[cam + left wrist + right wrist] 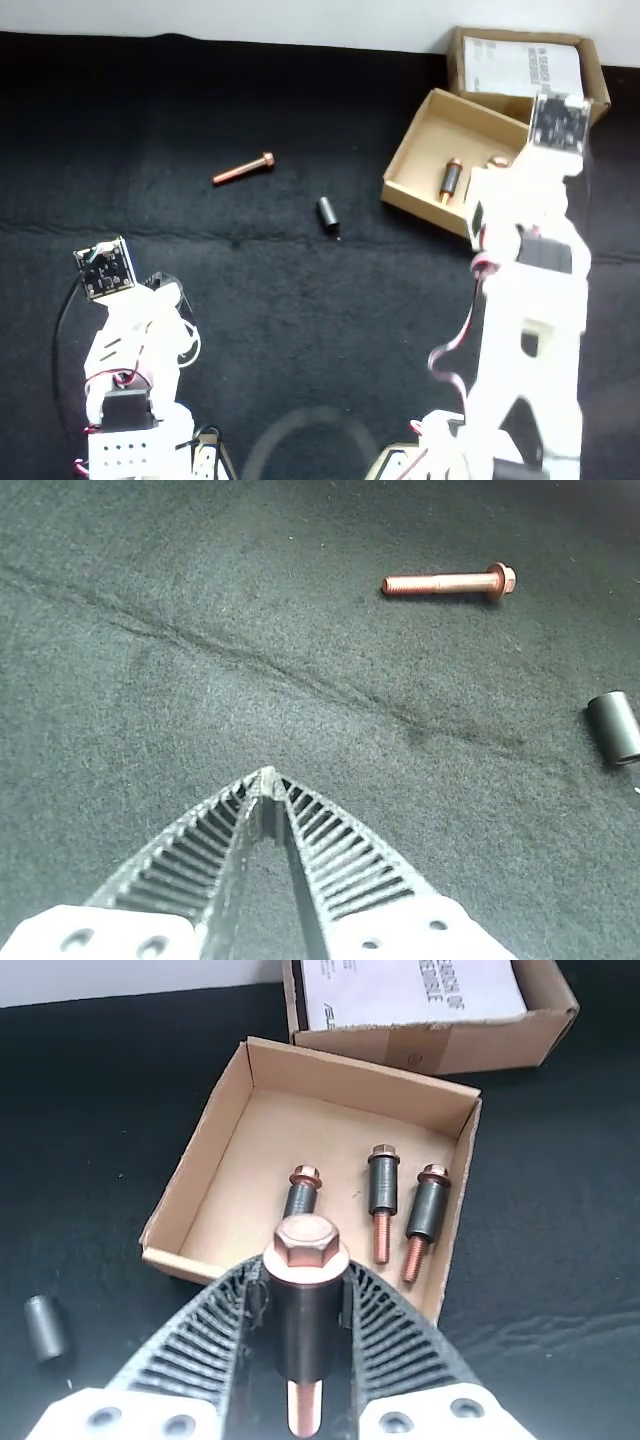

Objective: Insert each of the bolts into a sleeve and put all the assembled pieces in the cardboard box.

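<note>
R tool point(305, 1278) grips sleeved bolt point(303, 1325) by box point(352, 1072).

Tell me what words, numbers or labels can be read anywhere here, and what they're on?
The white sheet in the farther cardboard box: dark printed lines, partly readable: "IN SEARCH OF INCREDIBLE".
No writing visible on the open cardboard box, loose bolt, loose sleeve, or the assembled piece in the right claw.
</note>
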